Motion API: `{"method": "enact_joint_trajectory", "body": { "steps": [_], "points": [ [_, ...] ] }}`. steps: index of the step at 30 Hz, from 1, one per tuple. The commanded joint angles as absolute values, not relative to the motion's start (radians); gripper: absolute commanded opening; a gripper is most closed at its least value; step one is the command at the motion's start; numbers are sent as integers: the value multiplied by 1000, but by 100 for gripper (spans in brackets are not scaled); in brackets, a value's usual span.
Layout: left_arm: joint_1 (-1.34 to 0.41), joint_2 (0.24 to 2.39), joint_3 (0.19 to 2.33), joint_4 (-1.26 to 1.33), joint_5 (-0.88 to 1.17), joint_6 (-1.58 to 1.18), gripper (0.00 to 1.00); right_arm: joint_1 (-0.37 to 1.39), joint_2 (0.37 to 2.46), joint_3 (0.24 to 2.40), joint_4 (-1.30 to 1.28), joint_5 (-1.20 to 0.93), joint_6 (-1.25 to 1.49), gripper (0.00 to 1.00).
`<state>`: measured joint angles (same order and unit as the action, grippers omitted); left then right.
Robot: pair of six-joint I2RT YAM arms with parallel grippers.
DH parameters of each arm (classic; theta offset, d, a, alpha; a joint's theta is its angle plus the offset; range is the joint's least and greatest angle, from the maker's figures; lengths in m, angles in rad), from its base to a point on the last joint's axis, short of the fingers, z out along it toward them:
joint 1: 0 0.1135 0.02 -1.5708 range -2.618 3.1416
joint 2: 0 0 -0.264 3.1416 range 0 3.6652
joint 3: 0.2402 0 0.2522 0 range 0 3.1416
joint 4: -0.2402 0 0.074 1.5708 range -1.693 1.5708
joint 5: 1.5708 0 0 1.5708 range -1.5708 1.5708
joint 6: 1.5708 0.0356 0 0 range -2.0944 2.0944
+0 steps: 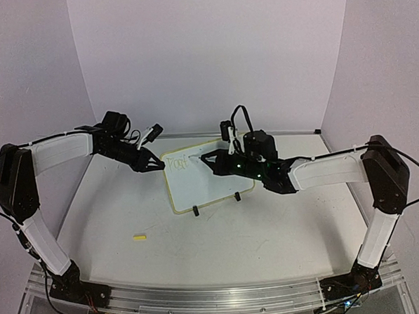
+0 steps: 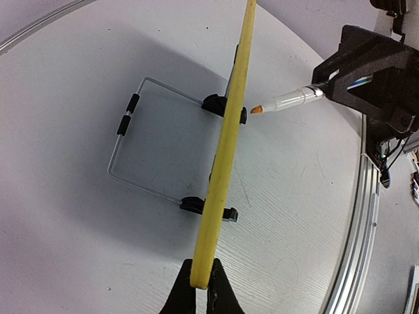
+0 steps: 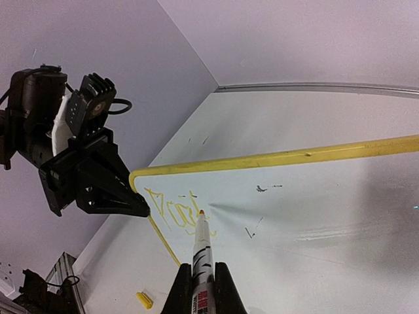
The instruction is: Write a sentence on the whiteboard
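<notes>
The whiteboard [image 1: 207, 178] stands propped near the middle of the table [image 1: 269, 231], between my two arms. The left gripper [image 2: 201, 288] is clamped on its left rim and the right gripper [image 3: 201, 288] is closed around the marker [image 3: 201, 252]. My worry is pressure: if I push the tip too hard, the board could swing around that single pinch point or rock back on its thin wire stand [image 2: 141, 140], and the stroke would smear or skip. The marker could also slide in the jaws. I cannot tell whether the tip is touching the face. The sentence [image 3: 173, 212] is faint, yellowish and only just begun. The face is glossy and smooth, the pale yellow rim has rounded corners, and the table is matte with a fine grain. A small yellow cap [image 1: 139, 237] lies well apart.
</notes>
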<state>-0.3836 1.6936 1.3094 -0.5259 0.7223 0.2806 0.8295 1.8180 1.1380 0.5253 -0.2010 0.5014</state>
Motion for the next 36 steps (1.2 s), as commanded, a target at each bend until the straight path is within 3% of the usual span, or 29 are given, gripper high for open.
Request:
{"method": "enact_joint_trajectory", "body": {
  "steps": [1,24,36],
  "points": [
    [-407,1694,1327,-575,670,306,0,826,1851,1183,519,-176,500,0],
    [-407,1696,1327,-575,671,307,0,824,1845,1123,498,-151,511,0],
    [-408,1694,1327,-575,669,307,0,836,1770,1132,543,-244,465,0]
  ]
}}
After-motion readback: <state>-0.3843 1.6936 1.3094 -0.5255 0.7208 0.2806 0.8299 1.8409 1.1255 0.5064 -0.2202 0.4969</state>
